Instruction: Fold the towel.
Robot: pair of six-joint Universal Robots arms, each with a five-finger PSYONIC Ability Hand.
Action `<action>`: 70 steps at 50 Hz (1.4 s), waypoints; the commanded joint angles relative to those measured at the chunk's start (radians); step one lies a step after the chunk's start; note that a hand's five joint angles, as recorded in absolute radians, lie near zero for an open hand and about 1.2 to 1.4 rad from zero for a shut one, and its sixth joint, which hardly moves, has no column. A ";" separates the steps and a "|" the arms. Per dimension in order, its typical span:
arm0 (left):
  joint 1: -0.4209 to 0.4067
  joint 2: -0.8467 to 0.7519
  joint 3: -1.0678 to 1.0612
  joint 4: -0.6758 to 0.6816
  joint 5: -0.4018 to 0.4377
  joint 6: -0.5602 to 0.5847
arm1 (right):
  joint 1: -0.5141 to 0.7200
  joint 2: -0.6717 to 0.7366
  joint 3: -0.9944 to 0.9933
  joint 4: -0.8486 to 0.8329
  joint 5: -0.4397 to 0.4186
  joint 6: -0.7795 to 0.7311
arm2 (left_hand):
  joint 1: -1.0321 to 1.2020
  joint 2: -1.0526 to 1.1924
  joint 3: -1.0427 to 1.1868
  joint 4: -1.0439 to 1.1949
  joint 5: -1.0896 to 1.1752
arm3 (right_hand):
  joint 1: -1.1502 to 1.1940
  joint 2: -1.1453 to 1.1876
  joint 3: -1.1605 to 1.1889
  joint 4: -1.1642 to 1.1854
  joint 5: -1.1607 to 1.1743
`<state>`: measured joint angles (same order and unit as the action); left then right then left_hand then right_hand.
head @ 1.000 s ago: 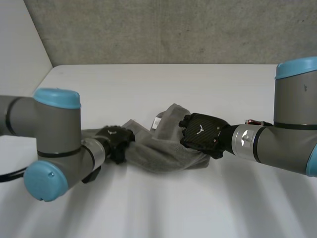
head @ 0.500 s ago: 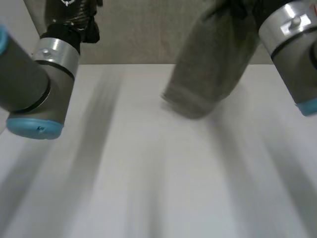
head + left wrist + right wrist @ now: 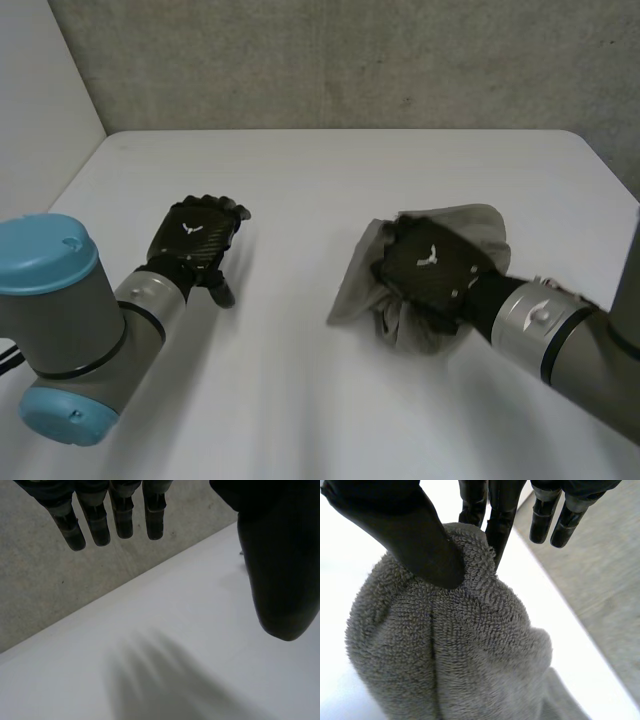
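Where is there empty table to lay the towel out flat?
Bare table lies between the left hand and the towel, and along the far strip by the wall. It is crowded at the robot's right, where the right hand pinches the bunched towel.

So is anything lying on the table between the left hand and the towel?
Nothing visible. Only bare white table lies between the left hand, open and empty, and the towel, which the right hand pinches in a bunch.
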<state>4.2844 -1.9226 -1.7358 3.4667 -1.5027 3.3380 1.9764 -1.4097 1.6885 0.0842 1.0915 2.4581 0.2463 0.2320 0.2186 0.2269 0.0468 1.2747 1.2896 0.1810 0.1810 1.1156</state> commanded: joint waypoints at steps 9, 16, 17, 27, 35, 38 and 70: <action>-0.035 -0.018 0.036 -0.003 -0.002 -0.031 | 0.002 0.008 -0.119 -0.023 0.099 0.110 | -0.072 -0.057 -0.044 -0.052 -0.047 | -1.100 -1.115 -0.006 -0.007 -1.116; -0.107 -0.018 0.091 -0.030 0.001 -0.074 | -0.014 0.009 -0.112 -0.047 0.125 0.189 | -0.072 -0.057 -0.044 -0.052 -0.047 | -1.100 -1.115 -0.006 -0.007 -1.116; -0.124 -0.018 0.114 -0.050 0.001 -0.074 | -0.022 0.012 -0.110 -0.052 0.126 0.206 | -0.072 -0.057 -0.044 -0.052 -0.047 | -1.100 -1.115 -0.006 -0.007 -1.116; -0.221 -0.116 0.229 -0.162 0.058 -0.068 | -0.199 0.095 -0.082 -0.043 0.120 0.260 | -0.072 -0.057 -0.044 -0.052 -0.047 | -1.100 -1.115 -0.006 -0.007 -1.116; -0.244 -0.228 0.286 -0.207 0.078 -0.066 | -0.231 0.219 -0.112 -0.024 0.122 0.266 | -0.072 -0.057 -0.044 -0.052 -0.047 | -1.100 -1.115 -0.006 -0.007 -1.116; -0.258 -0.263 0.298 -0.210 0.078 -0.066 | -0.245 0.268 -0.127 0.019 0.117 0.268 | -0.072 -0.057 -0.044 -0.052 -0.047 | -1.100 -1.115 -0.006 -0.007 -1.116; -0.119 -0.104 0.239 -0.221 0.061 -0.250 | 0.093 0.557 -0.680 -0.023 0.064 0.610 | 1.150 1.164 -0.044 -0.052 1.175 | 0.122 0.107 -0.006 -0.007 0.106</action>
<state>4.0268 -2.1790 -1.3661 3.2494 -1.4405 3.0905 1.9628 -0.9486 1.1674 0.0893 1.1338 3.0285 1.2743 1.3157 0.2186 0.2269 1.1385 1.2934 1.2955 0.1809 0.1810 1.1619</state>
